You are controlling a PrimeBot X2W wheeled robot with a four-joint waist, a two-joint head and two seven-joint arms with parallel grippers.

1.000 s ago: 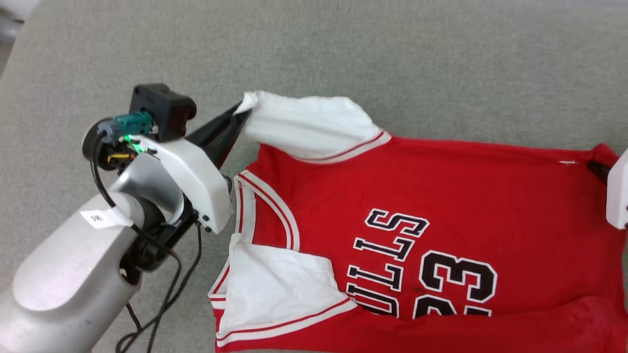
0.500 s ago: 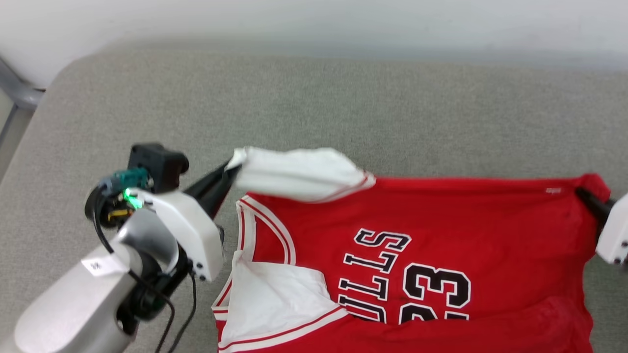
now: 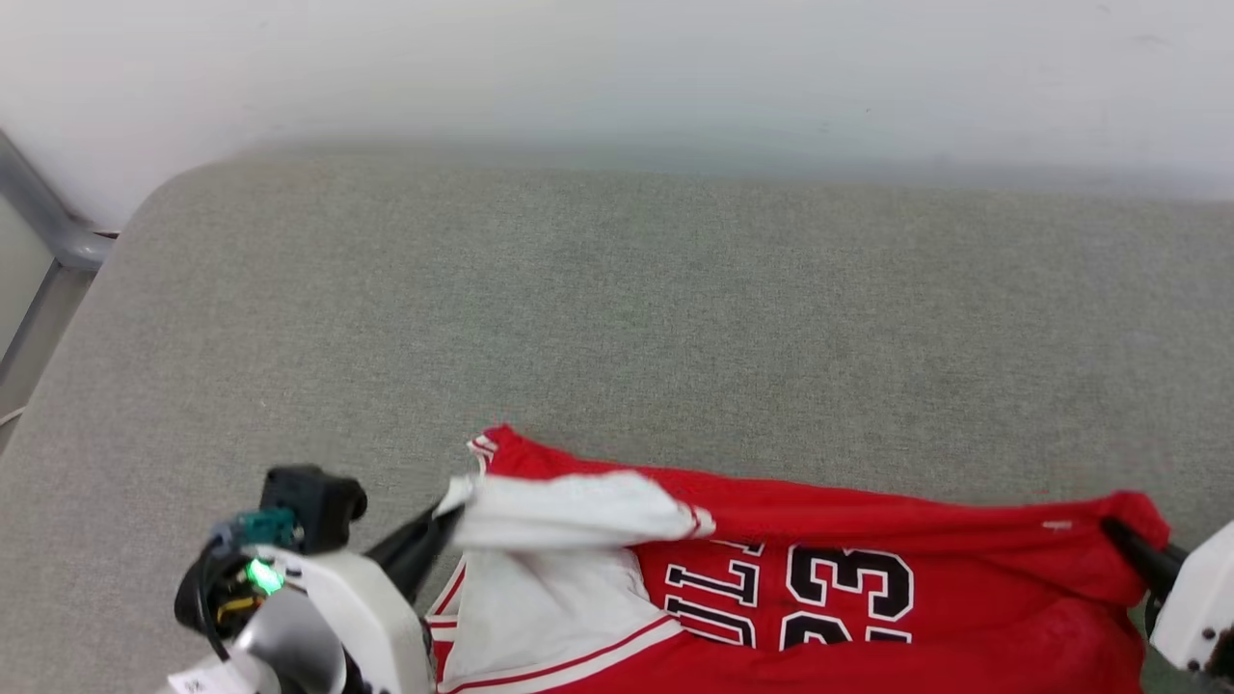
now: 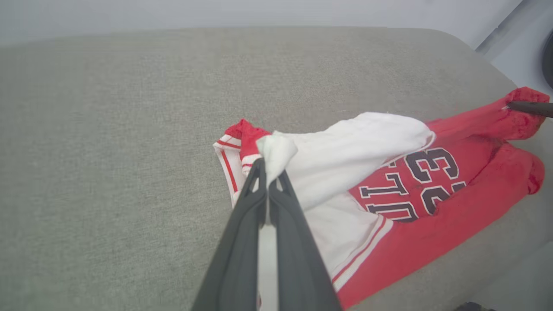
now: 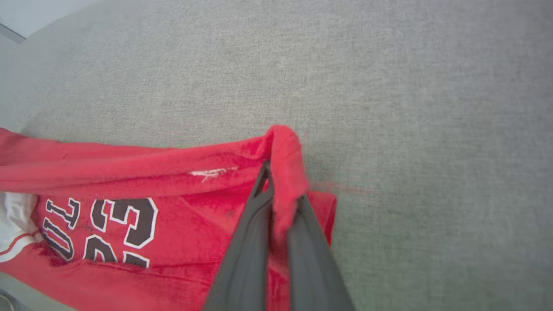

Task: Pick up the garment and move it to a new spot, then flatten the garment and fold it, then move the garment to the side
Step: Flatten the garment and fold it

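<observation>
garment (image 3: 868,627) axis: stretched left to right along padded surface (image 3: 617,308) near edge.
left gripper (image 3: 449,516): pinching white sleeve (image 3: 569,506) tip.
right gripper (image 3: 1111,527): pinching red hem corner (image 3: 1138,509).

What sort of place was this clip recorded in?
Probably an indoor test room: a grey upholstered surface, like a mattress or sofa, set against a plain white wall, with a grey metal frame beside it.

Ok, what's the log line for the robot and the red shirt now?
left hand: shut on white sleeve | right hand: shut on red hem corner | garment: stretched between them over grey fabric surface
</observation>
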